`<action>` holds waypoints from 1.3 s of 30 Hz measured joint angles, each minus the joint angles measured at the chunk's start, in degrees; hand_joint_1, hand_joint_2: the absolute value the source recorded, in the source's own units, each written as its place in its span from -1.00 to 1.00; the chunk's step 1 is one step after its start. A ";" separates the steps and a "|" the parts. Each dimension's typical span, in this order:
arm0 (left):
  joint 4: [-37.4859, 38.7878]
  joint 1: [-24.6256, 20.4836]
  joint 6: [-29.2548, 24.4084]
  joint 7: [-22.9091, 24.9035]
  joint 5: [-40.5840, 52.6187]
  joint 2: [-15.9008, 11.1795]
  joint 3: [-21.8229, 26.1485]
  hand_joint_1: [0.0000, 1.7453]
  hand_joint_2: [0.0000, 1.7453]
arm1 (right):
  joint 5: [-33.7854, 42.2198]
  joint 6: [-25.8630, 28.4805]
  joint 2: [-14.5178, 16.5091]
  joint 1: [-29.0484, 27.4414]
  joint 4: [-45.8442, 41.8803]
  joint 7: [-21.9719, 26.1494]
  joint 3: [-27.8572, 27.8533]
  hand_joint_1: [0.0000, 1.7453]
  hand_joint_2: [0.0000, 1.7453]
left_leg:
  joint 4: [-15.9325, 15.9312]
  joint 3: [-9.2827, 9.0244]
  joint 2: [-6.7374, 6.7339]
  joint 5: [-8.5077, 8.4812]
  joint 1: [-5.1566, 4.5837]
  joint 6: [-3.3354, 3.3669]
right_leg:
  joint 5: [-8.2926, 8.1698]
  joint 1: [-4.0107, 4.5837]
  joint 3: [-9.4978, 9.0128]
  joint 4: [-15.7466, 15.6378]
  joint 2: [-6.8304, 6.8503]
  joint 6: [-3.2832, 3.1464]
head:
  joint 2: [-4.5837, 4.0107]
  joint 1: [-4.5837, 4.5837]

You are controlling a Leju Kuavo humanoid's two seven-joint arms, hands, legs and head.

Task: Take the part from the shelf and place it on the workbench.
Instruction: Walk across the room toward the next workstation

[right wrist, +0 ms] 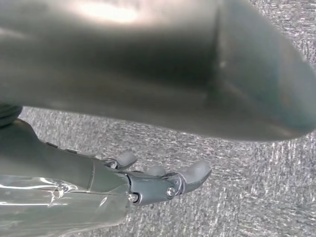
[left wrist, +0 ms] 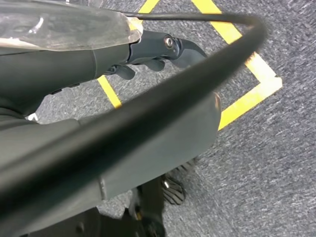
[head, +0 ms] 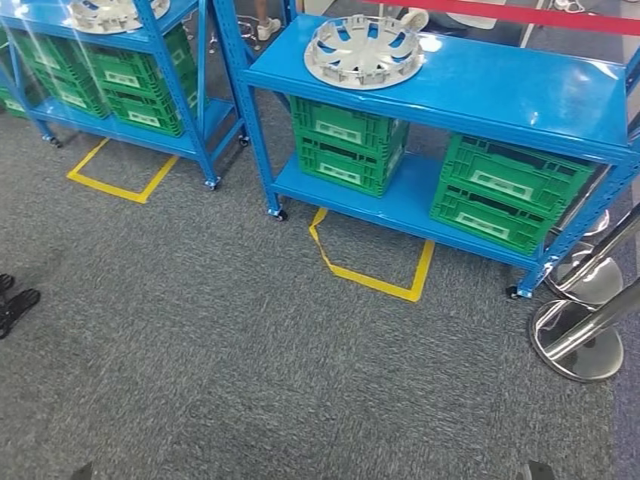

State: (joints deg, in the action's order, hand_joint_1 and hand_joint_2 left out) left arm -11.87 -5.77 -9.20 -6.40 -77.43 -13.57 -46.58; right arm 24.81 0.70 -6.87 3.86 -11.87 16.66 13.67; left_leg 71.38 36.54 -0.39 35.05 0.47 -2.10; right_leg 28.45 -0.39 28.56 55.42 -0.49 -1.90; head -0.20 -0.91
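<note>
A silver spoked wheel cover (head: 364, 50) lies flat on the top board of the nearer blue shelf (head: 483, 85), ahead of me and slightly right. A second similar cover (head: 113, 12) sits on the other blue shelf (head: 162, 40) at the far left. My left hand (left wrist: 164, 49) hangs over the carpet beside yellow floor tape (left wrist: 246, 98), fingers stretched out and holding nothing. The right hand (right wrist: 164, 182) also hangs above bare carpet with its fingers extended and nothing in them. Both hands are far from the shelves.
Green crates (head: 347, 145) (head: 506, 190) fill the nearer shelf's lower board. Yellow tape (head: 377, 275) marks the carpet in front of it. Chrome stanchion bases (head: 577, 340) stand at the right, and a red belt (head: 528, 12) runs behind. A black object (head: 15, 300) lies at the left edge.
</note>
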 joint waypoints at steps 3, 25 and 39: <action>0.00 0.20 -0.02 0.00 -0.13 0.03 0.00 -1.00 -1.00 | -0.07 -0.01 0.01 -0.02 0.00 0.01 0.25 -1.00 -1.00 | -4.19 1.74 0.01 -3.49 -0.10 0.57 | 1.57 0.05 -2.05 -0.04 -0.35 0.05 | 0.00 -0.65; 0.00 0.13 -0.52 -0.01 -0.72 0.04 0.66 -1.00 -1.00 | -0.37 -0.01 0.14 0.08 0.21 0.13 0.75 -1.00 -1.00 | -17.07 -8.86 0.45 -6.70 -0.72 2.23 | -0.44 0.46 1.22 0.76 0.24 1.54 | 0.00 1.38; 0.00 0.05 -0.60 -0.20 -0.75 -0.02 0.70 -1.00 -1.00 | -0.69 0.08 0.15 0.46 0.20 0.28 1.91 -1.00 -1.00 | -18.35 -9.23 0.40 -6.89 -0.62 1.88 | -0.56 0.56 0.83 0.19 0.12 1.41 | 0.00 0.22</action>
State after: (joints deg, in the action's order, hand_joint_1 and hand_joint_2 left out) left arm -11.87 -5.73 -9.79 -6.60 -78.18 -13.58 -45.88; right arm 24.12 0.79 -6.73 4.32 -11.67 16.94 15.57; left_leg 53.03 27.31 0.01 28.16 -0.16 -0.21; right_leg 27.88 0.18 29.39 55.61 -0.37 -0.49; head -0.20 -0.69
